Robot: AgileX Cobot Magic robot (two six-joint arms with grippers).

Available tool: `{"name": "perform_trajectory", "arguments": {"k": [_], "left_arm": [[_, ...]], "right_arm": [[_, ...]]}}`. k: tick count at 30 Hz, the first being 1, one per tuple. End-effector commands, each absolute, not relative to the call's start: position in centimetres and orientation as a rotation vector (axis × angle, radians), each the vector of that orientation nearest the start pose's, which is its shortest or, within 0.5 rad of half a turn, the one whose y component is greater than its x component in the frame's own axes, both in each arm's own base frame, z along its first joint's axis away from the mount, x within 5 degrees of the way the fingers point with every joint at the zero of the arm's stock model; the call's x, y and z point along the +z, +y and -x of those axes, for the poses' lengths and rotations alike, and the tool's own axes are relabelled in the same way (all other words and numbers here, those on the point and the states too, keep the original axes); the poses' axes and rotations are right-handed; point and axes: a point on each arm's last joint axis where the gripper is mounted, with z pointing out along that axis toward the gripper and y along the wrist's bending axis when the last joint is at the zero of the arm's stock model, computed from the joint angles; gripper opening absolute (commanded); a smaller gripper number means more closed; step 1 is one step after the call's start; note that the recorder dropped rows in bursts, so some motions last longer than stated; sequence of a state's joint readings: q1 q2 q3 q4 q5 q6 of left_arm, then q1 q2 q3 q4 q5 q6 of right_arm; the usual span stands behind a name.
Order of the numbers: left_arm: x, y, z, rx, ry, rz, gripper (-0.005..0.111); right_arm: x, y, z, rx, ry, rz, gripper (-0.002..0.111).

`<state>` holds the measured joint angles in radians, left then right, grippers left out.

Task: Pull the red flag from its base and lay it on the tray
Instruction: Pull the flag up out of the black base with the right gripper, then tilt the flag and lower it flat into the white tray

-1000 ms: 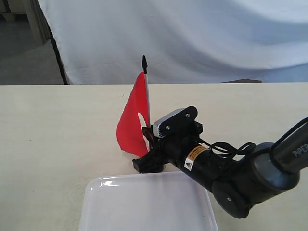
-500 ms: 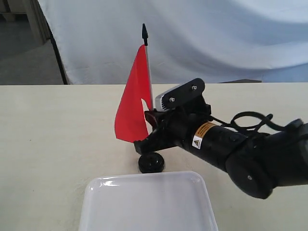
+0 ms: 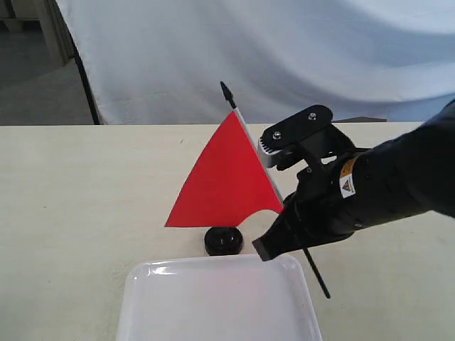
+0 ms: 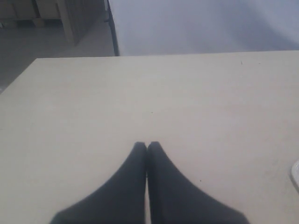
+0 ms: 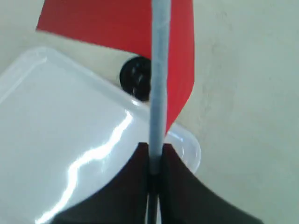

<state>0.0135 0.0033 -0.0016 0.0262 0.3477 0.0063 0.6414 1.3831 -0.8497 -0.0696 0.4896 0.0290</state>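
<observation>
The red flag (image 3: 224, 177) hangs in the air, tilted, its black stick slanting down to the right over the tray's far right corner. My right gripper (image 3: 274, 238) is shut on the stick just below the cloth. In the right wrist view the stick (image 5: 158, 88) runs out from between the shut fingers of the right gripper (image 5: 155, 151), with the red cloth (image 5: 117, 23) beyond. The small black round base (image 3: 223, 241) stands bare on the table just behind the white tray (image 3: 213, 302). My left gripper (image 4: 146, 145) is shut on nothing over bare table.
A white cloth backdrop (image 3: 284, 57) hangs behind the table's far edge. A dark gap and floor (image 3: 35, 71) show at the back left. The beige tabletop (image 3: 85, 199) spreads to the left of the flag.
The flag came up out of its base, then swung over to a tilt. My right gripper carried it right and toward the tray. The base stayed in place.
</observation>
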Motion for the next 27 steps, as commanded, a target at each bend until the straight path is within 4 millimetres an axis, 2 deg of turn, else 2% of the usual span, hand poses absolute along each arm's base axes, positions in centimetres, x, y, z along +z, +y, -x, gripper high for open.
{"name": "perform_trajectory", "arguments": {"k": [1,2,4,8,11,13,17,19,21,24,27], "left_arm": [[18.2,0.1,-5.3,0.035,1.827,-0.008,0.000],[18.2,0.1,-5.3,0.035,1.827,-0.008,0.000],[18.2,0.1,-5.3,0.035,1.827,-0.008,0.000],[18.2,0.1,-5.3,0.035,1.827,-0.008,0.000],[18.2,0.1,-5.3,0.035,1.827,-0.008,0.000],[18.2,0.1,-5.3,0.035,1.827,-0.008,0.000],[18.2,0.1,-5.3,0.035,1.827,-0.008,0.000],[18.2,0.1,-5.3,0.035,1.827,-0.008,0.000],[18.2,0.1,-5.3,0.035,1.827,-0.008,0.000],[18.2,0.1,-5.3,0.035,1.827,-0.008,0.000],[18.2,0.1,-5.3,0.035,1.827,-0.008,0.000]], "right_arm": [[26.4,15.8,-21.5,0.094,2.491,1.074,-0.001],[26.8,15.8,-21.2,0.102,2.497,1.149,-0.001],[28.2,16.5,-20.1,0.241,2.479,1.387,-0.001],[30.6,18.0,-18.1,0.585,2.254,1.781,-0.001],[31.2,18.5,-18.0,0.651,2.192,1.787,-0.001],[30.6,18.7,-18.2,0.653,2.215,1.794,-0.001],[27.1,19.9,-20.0,0.670,2.336,1.844,-0.001],[25.2,20.1,-20.9,0.618,2.391,1.899,-0.001],[23.6,20.5,-22.2,0.532,2.410,1.866,-0.001],[22.6,20.8,-23.2,0.455,2.397,1.827,-0.001],[22.3,20.7,-24.3,0.334,2.416,1.701,-0.001]]}}
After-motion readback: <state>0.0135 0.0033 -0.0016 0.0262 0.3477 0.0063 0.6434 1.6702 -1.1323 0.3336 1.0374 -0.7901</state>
